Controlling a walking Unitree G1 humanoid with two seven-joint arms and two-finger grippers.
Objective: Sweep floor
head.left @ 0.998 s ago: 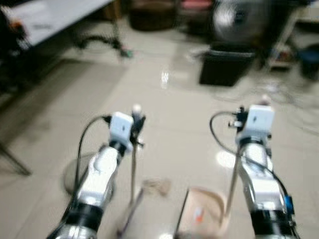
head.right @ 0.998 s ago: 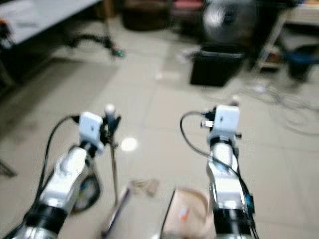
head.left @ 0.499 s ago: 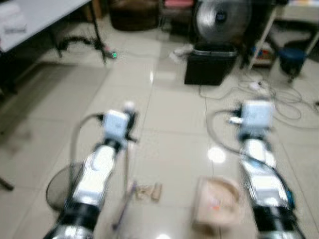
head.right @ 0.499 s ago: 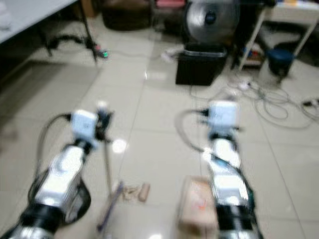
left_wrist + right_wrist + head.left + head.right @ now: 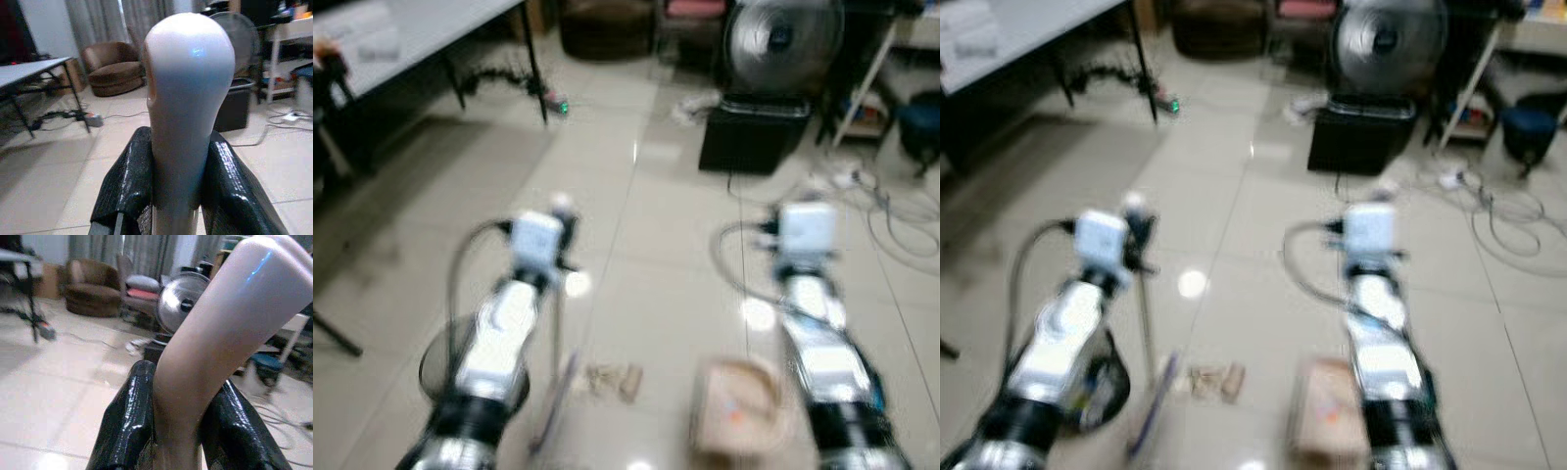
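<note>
My left gripper (image 5: 178,196) is shut on the white rounded top of a broom handle (image 5: 188,88), with a black finger (image 5: 127,181) on each side. In the eye views the broom stick (image 5: 558,333) runs down from that gripper (image 5: 558,230) to its brush (image 5: 548,411) on the tiled floor. A few small tan scraps (image 5: 612,380) lie just right of the brush. My right gripper (image 5: 178,431) is shut on the beige dustpan handle (image 5: 220,323). The dustpan (image 5: 736,411) rests on the floor below my right arm, to the right of the scraps.
A black bin (image 5: 752,132) and a standing fan (image 5: 781,39) are ahead on the right, with loose cables (image 5: 891,211) on the floor. A table (image 5: 401,44) stands at far left, a power strip (image 5: 558,106) by its leg. A dark round object (image 5: 435,367) lies under my left arm.
The whole picture has swung sideways and stays blurred, so the camera is moving. Both grippers keep their holds; broom, scraps and dustpan keep about the same places relative to my arms.
</note>
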